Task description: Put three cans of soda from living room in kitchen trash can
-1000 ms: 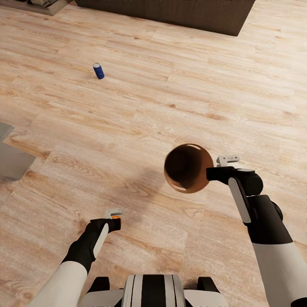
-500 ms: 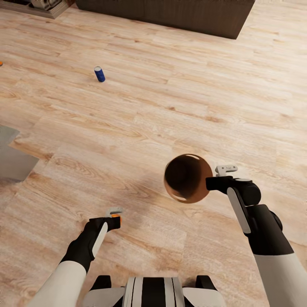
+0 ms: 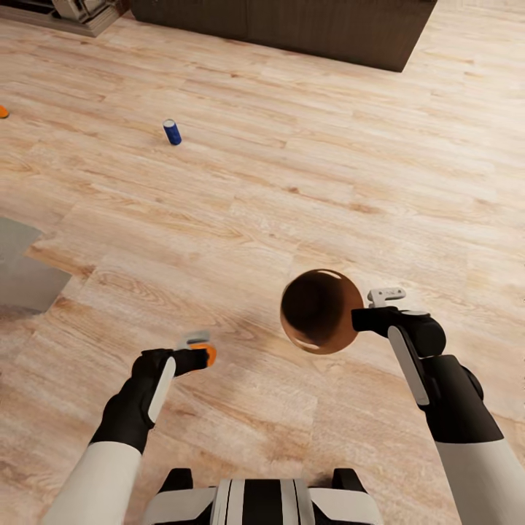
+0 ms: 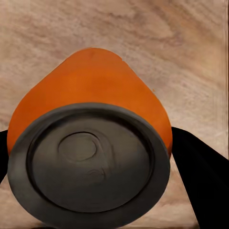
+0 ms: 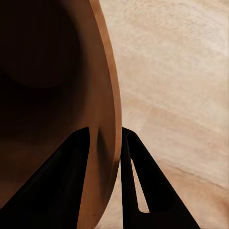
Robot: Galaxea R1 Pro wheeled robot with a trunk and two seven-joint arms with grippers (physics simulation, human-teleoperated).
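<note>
Left hand (image 3: 195, 353) gripping orange can (image 4: 90, 114), right hand (image 3: 359, 315) apparently pinching bin (image 3: 321, 310) rim

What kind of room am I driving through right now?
Probably a living room: light wood plank floor, a long dark brown low cabinet along the far side, a grey low table corner beside the left arm.

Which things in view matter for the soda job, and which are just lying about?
Job: orange can in left gripper; trash can, its rim pinched by right gripper; blue can on floor; orange can at edge.

Bystanders: dark cabinet; grey low table.
</note>
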